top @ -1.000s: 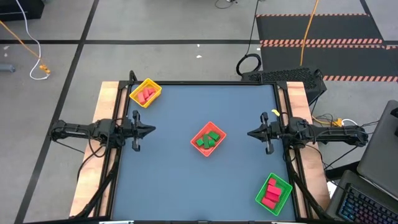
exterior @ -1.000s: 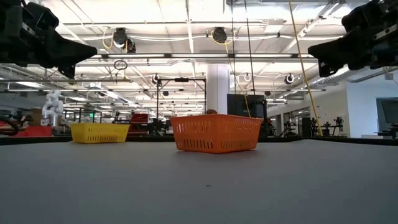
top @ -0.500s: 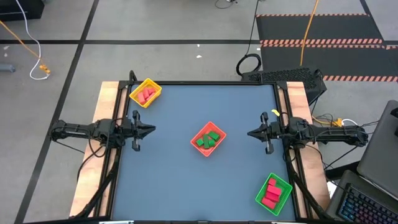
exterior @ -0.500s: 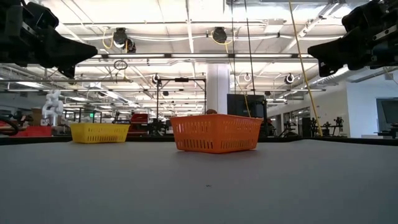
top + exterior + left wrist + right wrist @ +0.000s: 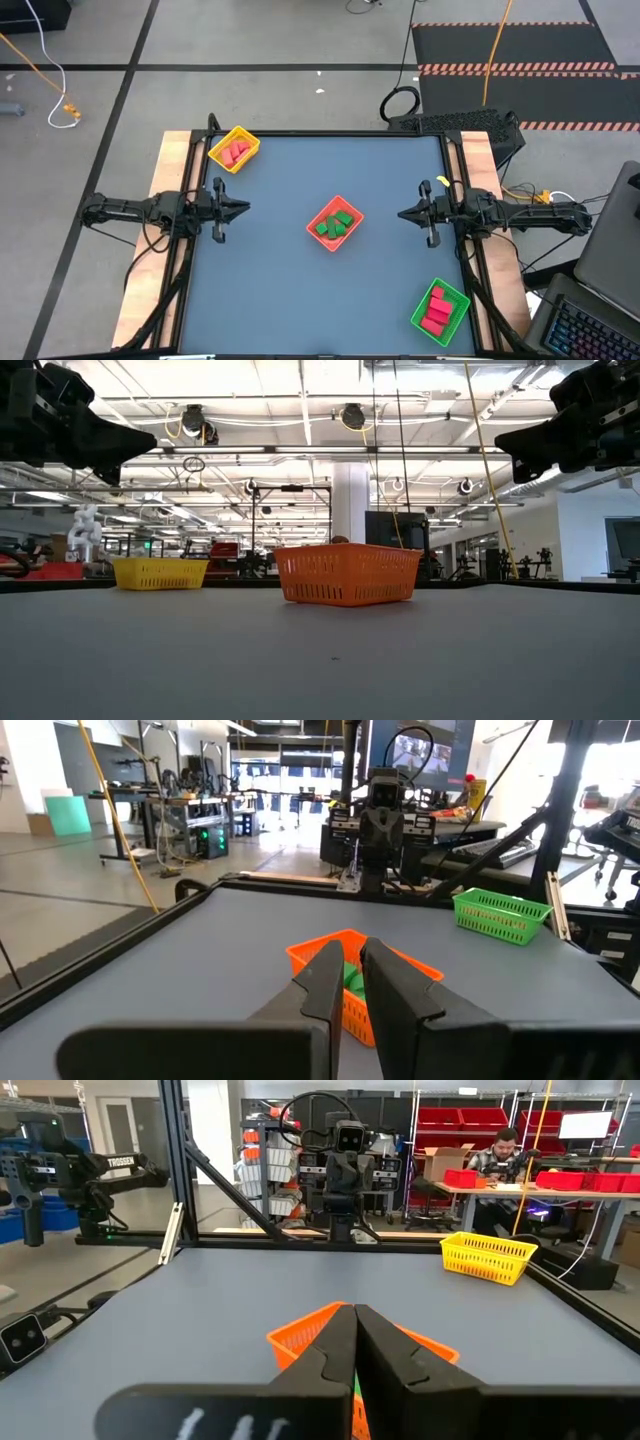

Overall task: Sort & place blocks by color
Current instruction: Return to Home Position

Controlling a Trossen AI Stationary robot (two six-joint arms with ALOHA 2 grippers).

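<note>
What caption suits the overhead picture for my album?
Blocks rest in three trays while the left gripper and right gripper hover apart.

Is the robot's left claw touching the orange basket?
Apart. The high view shows it: the left gripper hangs at the table's left side, and bare blue table lies between it and the orange basket in the middle.

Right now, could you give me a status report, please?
Left gripper slightly open, right gripper shut; both empty, apart. Green blocks in orange tray; red blocks in yellow tray, green tray. Nothing in the way.
</note>
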